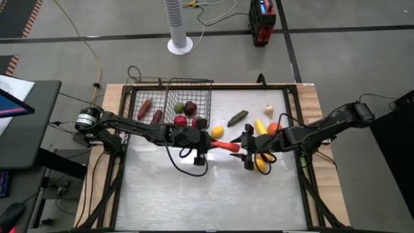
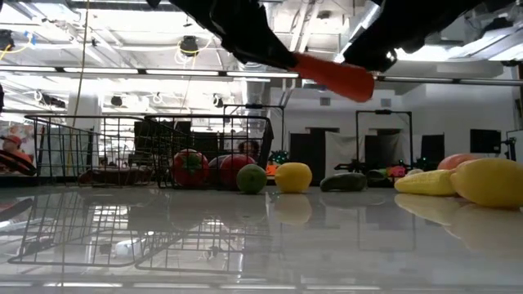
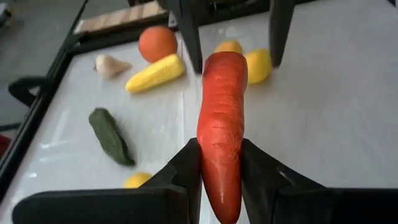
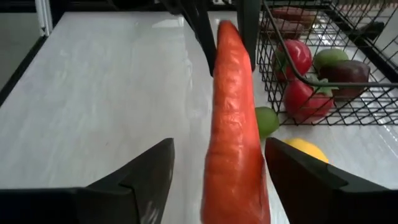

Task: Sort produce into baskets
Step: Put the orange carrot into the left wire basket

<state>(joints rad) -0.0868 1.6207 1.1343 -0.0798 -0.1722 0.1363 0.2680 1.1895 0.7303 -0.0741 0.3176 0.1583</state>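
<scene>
Carrot [image 1: 226, 145] hanging in air over table [image 1: 213, 194] centre, horizontal btwn both grippers. Left gripper [image 3: 221, 163] clamping its one end, fingers [image 3: 189, 165] pressing both sides. Right gripper [image 4: 217, 168] standing apart round the other end, fingers [image 4: 152, 168] not touching it. Baskets [image 1: 187, 97] sitting at far-left corner w/ red & green produce inside; lemon [image 1: 217, 131] & green fruit [image 2: 252, 178] lying just outside the deeper one. Corn [image 3: 155, 73], orange [image 3: 157, 43], garlic [image 3: 111, 65], cucumber [image 3: 111, 135] lying twd far-right corner.
</scene>
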